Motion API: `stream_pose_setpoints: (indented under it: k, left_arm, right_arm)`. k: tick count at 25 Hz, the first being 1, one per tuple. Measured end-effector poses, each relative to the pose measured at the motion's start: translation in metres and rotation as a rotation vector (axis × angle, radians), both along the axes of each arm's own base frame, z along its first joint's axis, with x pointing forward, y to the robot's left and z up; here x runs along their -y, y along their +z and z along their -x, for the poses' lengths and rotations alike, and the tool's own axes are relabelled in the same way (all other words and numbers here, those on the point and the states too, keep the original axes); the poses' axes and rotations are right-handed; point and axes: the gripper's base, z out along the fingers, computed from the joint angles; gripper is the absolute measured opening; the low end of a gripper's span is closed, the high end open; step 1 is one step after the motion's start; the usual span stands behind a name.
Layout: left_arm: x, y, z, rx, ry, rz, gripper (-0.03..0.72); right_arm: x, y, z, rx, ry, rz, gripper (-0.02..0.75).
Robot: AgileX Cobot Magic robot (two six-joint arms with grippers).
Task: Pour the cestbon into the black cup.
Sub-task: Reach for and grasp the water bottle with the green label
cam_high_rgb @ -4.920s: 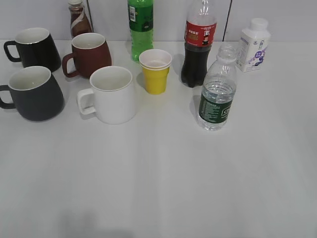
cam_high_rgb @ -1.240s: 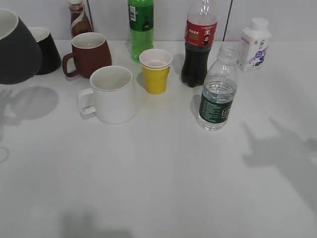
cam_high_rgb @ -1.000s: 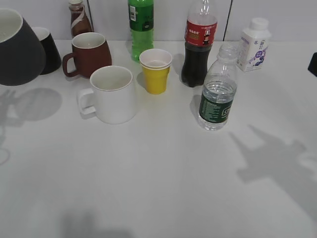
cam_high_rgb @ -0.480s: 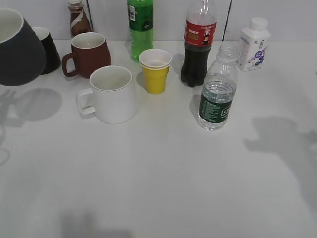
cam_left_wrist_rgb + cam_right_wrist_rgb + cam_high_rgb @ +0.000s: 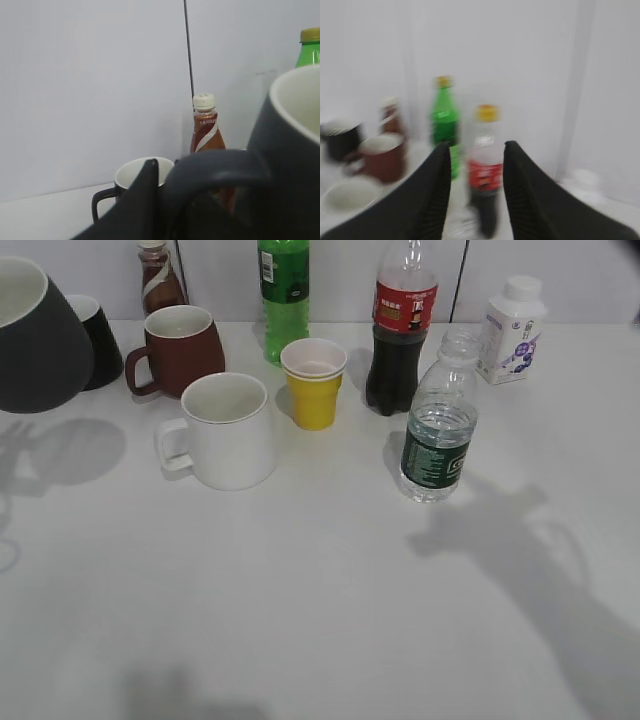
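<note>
Left end effector (image 5: 165, 200): clenched on the loop handle of the black cup (image 5: 35, 340), held aloft at the far-left edge of the exterior view, its shadow on the surface (image 5: 320, 620) below; cup lifted from its resting spot of some seconds ago. Right end effector (image 5: 476, 195): fingers spread, grasping nothing, mostly outside the exterior view, only a dark blur at the top right corner and its shadow falling right of the cestbon (image 5: 437, 425), a shadow that has crept nearer the bottle. Cestbon: upright, uncapped, right of centre, just in front of the cola bottle (image 5: 400, 325). Open room: the whole near half of the surface. Count, mugs: four, namely black cup, glossy black mug (image 5: 98, 340), maroon mug (image 5: 178, 348), white mug (image 5: 228, 430). Yellow cup (image 5: 314, 382): one. Other bottles: green soda bottle (image 5: 284, 295), brown bottle (image 5: 158, 278), white bottle (image 5: 513, 330).
</note>
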Motion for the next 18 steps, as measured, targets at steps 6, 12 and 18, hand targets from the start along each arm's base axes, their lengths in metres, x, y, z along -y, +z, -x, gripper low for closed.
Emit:
stream_pose_setpoints:
  k: [6,12,18]
  left_arm:
    - [0.0,0.0,0.0,0.0,-0.001,0.0,0.052]
    - [0.001,0.005,0.002,0.022,-0.012,-0.009,0.052]
    - [0.002,0.006,0.003,0.025,-0.014,-0.011,0.052]
  right_arm:
    - [-0.031,-0.066,-0.017,-0.198,0.085,0.165,0.401]
    - [-0.043,-0.102,-0.034,-0.349,0.052,0.159,0.664]
    - [-0.045,-0.129,-0.051,-0.401,-0.05,0.127,0.68]
